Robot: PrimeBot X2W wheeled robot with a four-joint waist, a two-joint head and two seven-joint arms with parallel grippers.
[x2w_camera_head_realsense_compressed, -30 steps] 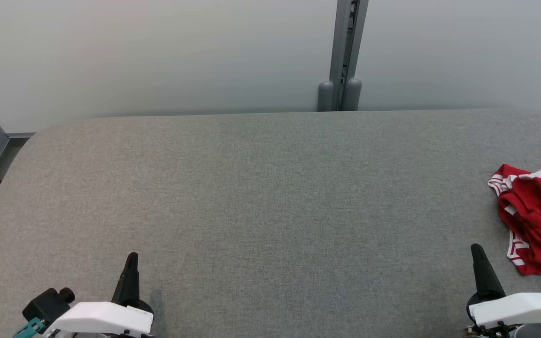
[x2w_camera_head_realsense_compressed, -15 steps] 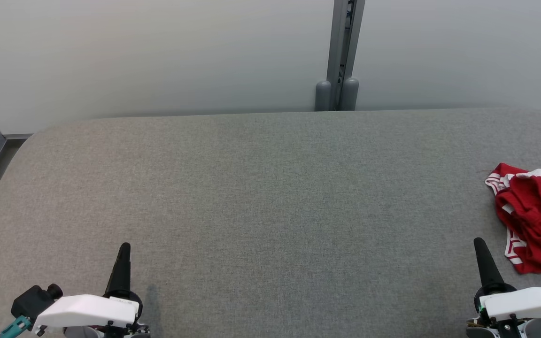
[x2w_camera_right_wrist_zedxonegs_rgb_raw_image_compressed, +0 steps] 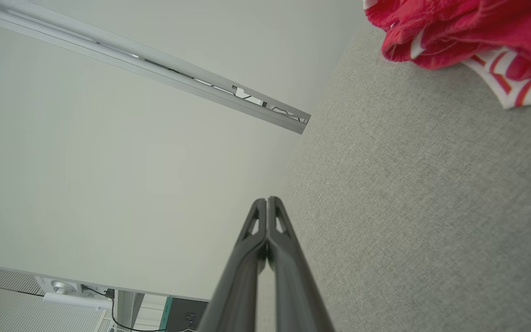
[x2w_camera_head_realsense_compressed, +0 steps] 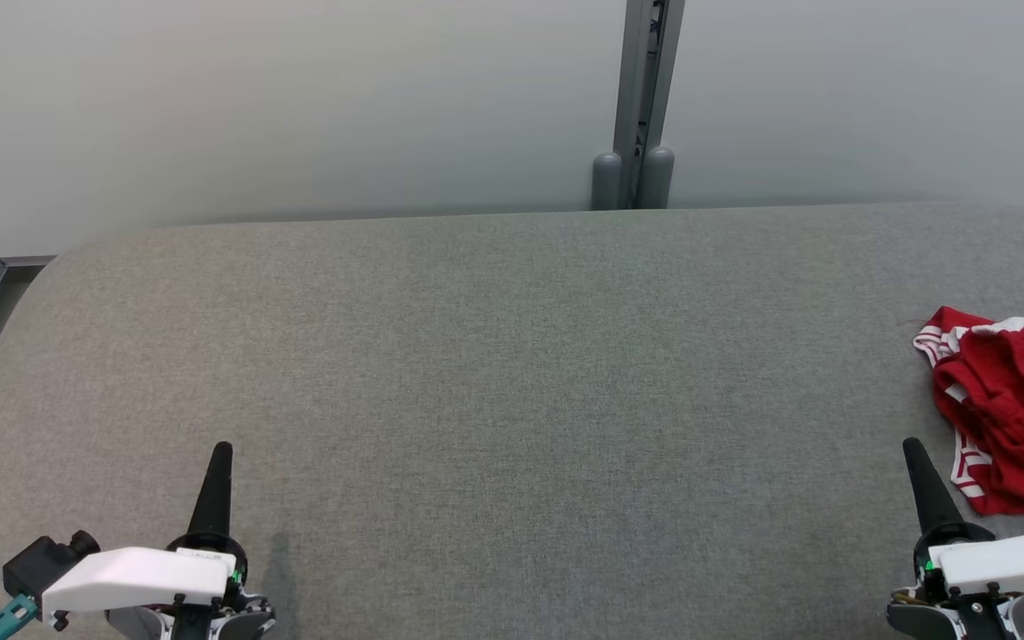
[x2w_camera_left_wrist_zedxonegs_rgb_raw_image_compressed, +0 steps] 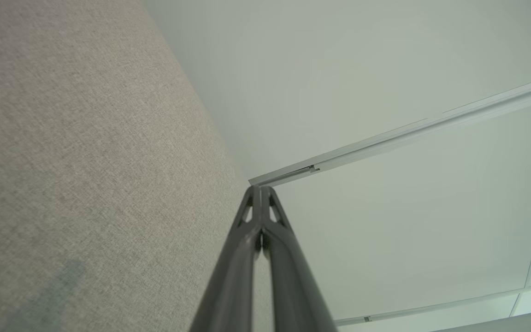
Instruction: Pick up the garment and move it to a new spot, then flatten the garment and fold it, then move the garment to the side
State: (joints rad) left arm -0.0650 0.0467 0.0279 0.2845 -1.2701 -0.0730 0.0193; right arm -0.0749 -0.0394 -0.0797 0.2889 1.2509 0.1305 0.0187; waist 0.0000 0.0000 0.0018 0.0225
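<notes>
I am looking down on the grey table (x2w_camera_head_realsense_compressed: 512,356) through the head camera. The garment (x2w_camera_head_realsense_compressed: 1014,409), red with white striped trim, is lying crumpled at about 3 o'clock, running off the edge of that view.

My right hand (x2w_camera_head_realsense_compressed: 911,446) is sitting at 5 o'clock, pointing toward 12. Its two dark fingers are pressing together and gripping nothing. The garment is lying near it, toward its 1 o'clock, and the two are not touching.

My left hand (x2w_camera_head_realsense_compressed: 221,449) is waiting at 7 o'clock, likewise closed tip to tip and empty. It is well apart from the garment, with bare table between them.

Through the right wrist camera I am seeing the closed fingers (x2w_camera_right_wrist_zedxonegs_rgb_raw_image_compressed: 242,276) rising from 6 o'clock. The garment is bunching at the 1 o'clock corner, resting on the table clear of the tips.

Through the left wrist camera the fingertips are meeting at the centre, with the table filling the 9 o'clock side.

A grey post (x2w_camera_head_realsense_compressed: 641,89) is standing against the pale wall (x2w_camera_head_realsense_compressed: 299,107) at 12 o'clock in the head view, behind the table's far edge.
</notes>
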